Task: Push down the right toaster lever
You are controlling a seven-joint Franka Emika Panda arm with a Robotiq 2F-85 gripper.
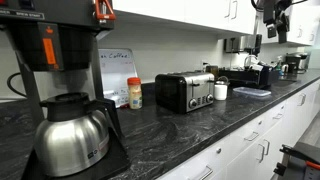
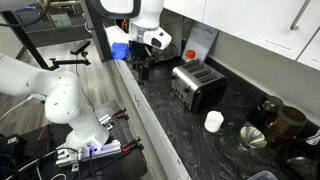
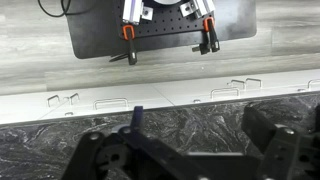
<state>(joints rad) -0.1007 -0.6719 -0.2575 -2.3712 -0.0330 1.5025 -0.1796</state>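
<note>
Exterior view | toaster | white mug just beside | carafe foreground

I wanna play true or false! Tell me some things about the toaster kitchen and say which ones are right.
1. The toaster stands on a dark counter. True.
2. The gripper is pressing down on the toaster. False: it hangs in the air clear of the toaster, toward the front of the counter.
3. A white cup sits on the counter close beside the toaster. True.
4. The jar near the toaster has a green lid. False: its lid is orange-red.
5. The gripper is holding the white cup. False: in the wrist view its fingers are apart with nothing between them.
</note>
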